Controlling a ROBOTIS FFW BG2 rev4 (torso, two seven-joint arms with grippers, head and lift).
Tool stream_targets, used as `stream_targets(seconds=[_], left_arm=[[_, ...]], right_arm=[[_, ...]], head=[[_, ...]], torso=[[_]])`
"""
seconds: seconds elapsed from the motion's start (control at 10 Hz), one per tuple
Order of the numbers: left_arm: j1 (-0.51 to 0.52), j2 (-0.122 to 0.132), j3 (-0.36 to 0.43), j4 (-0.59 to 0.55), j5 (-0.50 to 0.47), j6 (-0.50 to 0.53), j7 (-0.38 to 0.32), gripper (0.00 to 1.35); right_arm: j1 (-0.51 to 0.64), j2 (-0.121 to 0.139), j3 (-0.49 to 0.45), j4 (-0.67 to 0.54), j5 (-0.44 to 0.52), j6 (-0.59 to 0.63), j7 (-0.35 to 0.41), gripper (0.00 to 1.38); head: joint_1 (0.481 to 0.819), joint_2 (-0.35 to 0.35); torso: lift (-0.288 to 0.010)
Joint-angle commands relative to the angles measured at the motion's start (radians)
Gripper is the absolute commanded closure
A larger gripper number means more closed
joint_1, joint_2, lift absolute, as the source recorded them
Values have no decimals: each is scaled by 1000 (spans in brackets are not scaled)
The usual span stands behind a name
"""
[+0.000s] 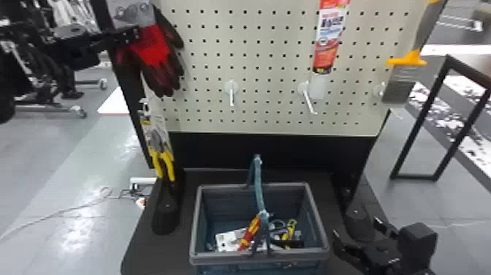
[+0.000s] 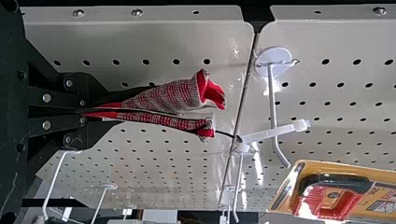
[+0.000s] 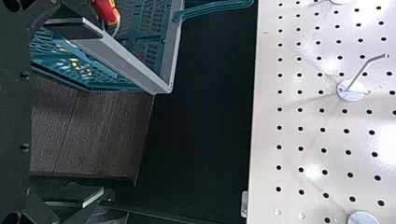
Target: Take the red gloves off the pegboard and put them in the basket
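The left end effector is clamped on the red gloves at the left edge of the pegboard. The right end effector stands with its fingers apart, low in front of the pegboard's right side.

Fault conditions:
- Snagging: a thin black tie runs from a cuff towards a white hook on the pegboard. Whether it is attached cannot be confirmed. A downward pull instead of one outward from the pegboard could jam the tie or bend the hook.
- Slippage: the clamped fabric is soft and folded, so one glove could slide out when the load transfers.
- Contact: the yellow-handled pliers hang below the gloves at the pegboard's left side; a low path could strike them.
- Misplacement: the basket stands in front of and below the pegboard with its handle raised. Limp glove fingers could drape over the handle or rim.

Count:
- Gloves: two, judged by the paired cuffs.
- Basket: one, with one handle.
- Pliers on the pegboard: one.
- Red-and-white tube on the pegboard: one.
- Yellow-collared tool at the pegboard's right edge: one.
- Red-and-yellow tool in the basket: one. The remaining basket contents overlap and cannot be counted reliably.
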Motion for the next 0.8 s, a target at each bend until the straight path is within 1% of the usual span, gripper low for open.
stream_targets(seconds=[0.0,0.5,0.7], left_arm=[[1,0,0,0,-1,0,0,1127],[1,0,3,-6,0,5,1,1127],[14,2,12,-49,0,25,17,1127]], right_arm=[[0,0,0,0,-1,0,-1,119],[2,-5,1,-1,-4,5,0,119],[2,-6,1,-1,-5,9,0,119]], head=[[549,0],[549,0],[549,0]], torso=[[-100],[-100],[-100]])
